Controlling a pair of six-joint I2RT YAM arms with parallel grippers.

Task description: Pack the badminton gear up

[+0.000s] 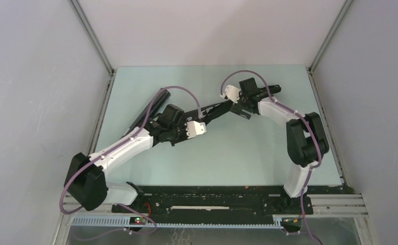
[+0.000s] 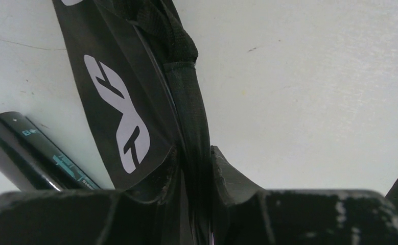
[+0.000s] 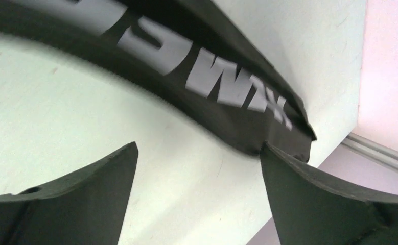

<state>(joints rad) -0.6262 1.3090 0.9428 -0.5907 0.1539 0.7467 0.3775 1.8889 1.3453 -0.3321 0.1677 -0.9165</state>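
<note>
Gripping now: the left claw [image 2: 194,161] is drawn narrow onto the black seam edge of the bag [image 2: 117,97], with the fabric pinched between its two fingers.
Right claw: the right claw [image 3: 199,148] stands wide with nothing between its fingers; bare table [image 3: 59,112] shows through the gap.
Bag from the left claw: it runs straight ahead out of the grip, with the lettered panel to the left of the seam and a strip of webbing farther ahead.
Bag from the right claw: the lettered end crosses just ahead of the fingertips, and its corner sits at the tip of one finger. Whether it touches cannot be told.
Tube: the tube [image 2: 28,148] lies on the table to the left of the left claw, just beside the bag's panel.
Rackets and shuttlecocks: none show in any view, and whether they are inside the bag cannot be told.
Handling: the bag looks soft and limp, and probably light. It bends between the claws instead of holding a line. The smooth printed panel is likely slippery.
Where to hold: the stitched seam or the webbing should give the firmest bite. For the right claw, the corner just ahead is the nearest purchase.
Risk: thin fabric may slide out of a shallow pinch.
</note>
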